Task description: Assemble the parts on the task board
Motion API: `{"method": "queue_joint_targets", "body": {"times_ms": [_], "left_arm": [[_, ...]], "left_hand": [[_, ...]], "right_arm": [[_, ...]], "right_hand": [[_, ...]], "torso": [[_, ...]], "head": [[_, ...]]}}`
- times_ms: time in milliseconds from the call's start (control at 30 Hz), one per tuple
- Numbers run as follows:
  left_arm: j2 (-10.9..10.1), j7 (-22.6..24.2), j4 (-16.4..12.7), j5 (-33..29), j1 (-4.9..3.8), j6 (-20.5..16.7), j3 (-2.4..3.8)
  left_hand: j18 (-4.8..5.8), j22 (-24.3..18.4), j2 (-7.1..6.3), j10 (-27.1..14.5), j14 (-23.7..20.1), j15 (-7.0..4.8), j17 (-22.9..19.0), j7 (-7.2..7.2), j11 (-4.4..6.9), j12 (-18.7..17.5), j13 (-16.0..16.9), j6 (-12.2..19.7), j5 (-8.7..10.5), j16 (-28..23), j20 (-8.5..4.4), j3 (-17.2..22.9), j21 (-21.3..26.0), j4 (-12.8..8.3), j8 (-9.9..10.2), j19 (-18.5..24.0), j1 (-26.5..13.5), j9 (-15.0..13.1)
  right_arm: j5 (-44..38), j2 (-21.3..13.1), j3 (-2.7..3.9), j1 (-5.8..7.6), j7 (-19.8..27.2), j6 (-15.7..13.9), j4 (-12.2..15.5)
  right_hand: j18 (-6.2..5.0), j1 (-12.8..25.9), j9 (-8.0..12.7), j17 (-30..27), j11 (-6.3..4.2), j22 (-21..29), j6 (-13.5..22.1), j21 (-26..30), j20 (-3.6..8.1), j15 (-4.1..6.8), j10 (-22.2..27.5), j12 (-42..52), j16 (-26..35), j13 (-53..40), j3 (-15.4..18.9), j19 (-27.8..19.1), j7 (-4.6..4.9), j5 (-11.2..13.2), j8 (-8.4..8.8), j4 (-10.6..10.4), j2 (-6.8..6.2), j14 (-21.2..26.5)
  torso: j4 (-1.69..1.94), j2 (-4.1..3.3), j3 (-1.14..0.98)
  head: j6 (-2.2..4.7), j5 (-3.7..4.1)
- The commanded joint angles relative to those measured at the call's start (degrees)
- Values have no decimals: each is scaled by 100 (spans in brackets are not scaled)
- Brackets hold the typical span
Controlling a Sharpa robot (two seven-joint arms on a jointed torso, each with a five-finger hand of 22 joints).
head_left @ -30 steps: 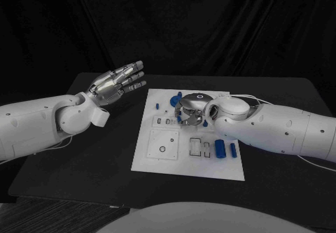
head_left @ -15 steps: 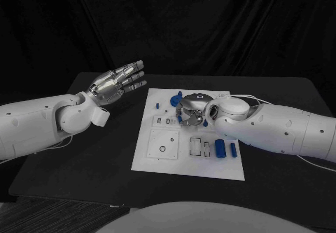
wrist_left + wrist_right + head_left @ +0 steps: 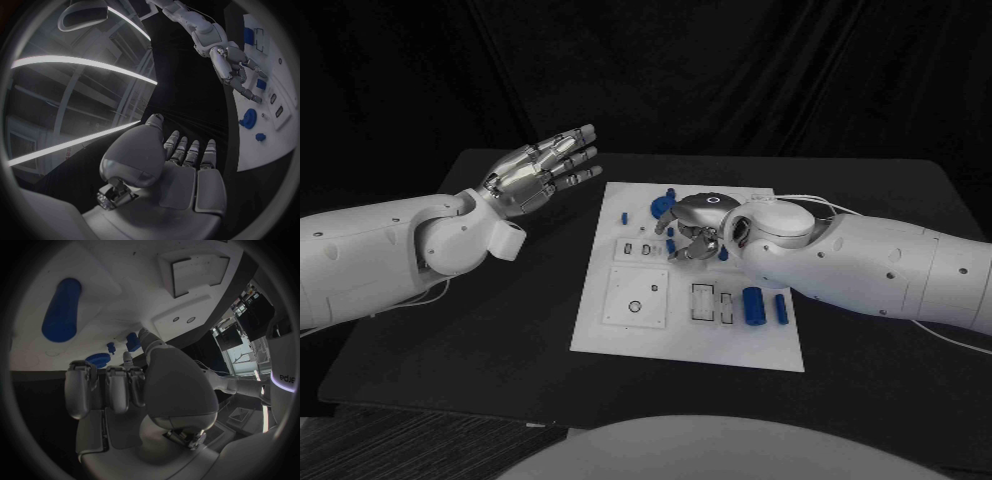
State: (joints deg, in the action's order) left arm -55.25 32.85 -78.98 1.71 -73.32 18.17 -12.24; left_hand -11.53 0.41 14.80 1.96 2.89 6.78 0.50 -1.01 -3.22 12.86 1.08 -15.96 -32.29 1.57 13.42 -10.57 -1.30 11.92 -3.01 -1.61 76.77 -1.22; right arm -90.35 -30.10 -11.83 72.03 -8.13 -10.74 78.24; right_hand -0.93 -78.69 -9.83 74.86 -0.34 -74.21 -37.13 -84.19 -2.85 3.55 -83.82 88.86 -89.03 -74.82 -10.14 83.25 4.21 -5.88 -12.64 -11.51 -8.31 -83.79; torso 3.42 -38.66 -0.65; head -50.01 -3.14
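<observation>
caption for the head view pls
Right robot hand curled over small blue parts on the white task board; left robot hand raised, open.

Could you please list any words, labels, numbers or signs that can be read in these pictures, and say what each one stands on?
"arpa": part of a word, cut off at the circle's rim, on the robot's white body in the right wrist view.
Task board: no print that can be read.
Blue parts: no marks.
Left hand and right hand: no lettering.
</observation>
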Motion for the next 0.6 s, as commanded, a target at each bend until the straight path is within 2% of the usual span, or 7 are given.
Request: {"method": "queue_joint_targets", "body": {"times_ms": [33,133,267,367,400,567,600], "left_arm": [[7,75,7,6,9,78,5],[5,74,10,6,10,74,5],[2,67,14,6,10,66,5],[-3,62,15,6,10,58,5],[-3,62,16,6,10,56,5],[-6,52,17,6,11,12,5],[-5,53,17,12,11,-12,5]], "left_hand": [[137,46,-10,-2,-22,76,60,64,-72,49,75,39,-74,129,15,36,-45,-48,-86,-50,82,-92],[137,46,-10,-2,-22,76,60,64,-72,49,75,39,-74,129,15,36,-45,-48,-86,-50,82,-92],[137,46,-10,-2,-22,76,60,64,-72,49,75,39,-74,129,15,36,-45,-48,-86,-50,82,-92],[138,46,-9,-3,-24,75,60,62,-71,51,76,39,-73,128,15,37,-46,-51,-86,-51,79,-92],[138,46,-9,-3,-24,75,60,62,-71,51,76,39,-73,128,15,37,-46,-51,-86,-51,79,-92],[138,48,-14,-1,-21,74,61,61,-68,63,77,26,-70,131,18,37,-50,-56,-89,-56,81,-95],[140,48,-35,6,-17,79,62,60,-65,79,80,22,-54,135,60,35,-50,-77,-92,-57,88,-95]], "right_arm": [[-43,-23,4,-15,51,-205,7],[-43,-61,4,-14,109,-365,37],[-44,-159,4,10,213,-691,141],[-41,-274,5,101,333,-1059,285],[-32,-303,5,126,363,-1140,322],[189,-581,5,401,670,-1773,646],[252,-648,5,462,721,-1859,714]], "right_hand": [[-89,-23,130,1514,-70,-1339,71,80,38,55,-618,114,-97,-1518,121,262,-19,232,55,-235,-229,-621],[-90,-60,185,1514,-82,-1337,80,88,49,62,-618,114,-97,-1518,241,259,-30,289,43,-499,-353,-621],[-89,120,207,1514,-75,-1338,18,86,56,63,-618,114,-97,-1518,393,260,-13,304,4,-542,-431,-621],[-87,285,225,1514,-64,-1341,-54,81,53,55,-618,114,-97,-1518,629,265,3,302,-36,-538,-385,-621],[-80,356,235,1514,-57,-1349,-107,57,49,50,-618,114,-97,-1518,833,281,14,300,-64,-541,-328,-621],[-25,616,238,1514,-51,-1423,-316,-151,50,51,-618,114,-97,-1518,979,413,28,302,-169,-547,-273,-621],[-18,663,238,1514,-51,-1433,-357,-179,51,53,-618,114,-97,-1518,988,431,29,302,-188,-548,-271,-621]], "torso": [[-2,-1,-1],[0,0,-1],[-2,3,-3],[-5,3,-1],[-3,2,0],[-1,1,-2],[-2,1,-1]], "head": [[1,-10],[1,-19],[1,-33],[1,-33],[1,-32],[1,-37],[1,-41]]}}
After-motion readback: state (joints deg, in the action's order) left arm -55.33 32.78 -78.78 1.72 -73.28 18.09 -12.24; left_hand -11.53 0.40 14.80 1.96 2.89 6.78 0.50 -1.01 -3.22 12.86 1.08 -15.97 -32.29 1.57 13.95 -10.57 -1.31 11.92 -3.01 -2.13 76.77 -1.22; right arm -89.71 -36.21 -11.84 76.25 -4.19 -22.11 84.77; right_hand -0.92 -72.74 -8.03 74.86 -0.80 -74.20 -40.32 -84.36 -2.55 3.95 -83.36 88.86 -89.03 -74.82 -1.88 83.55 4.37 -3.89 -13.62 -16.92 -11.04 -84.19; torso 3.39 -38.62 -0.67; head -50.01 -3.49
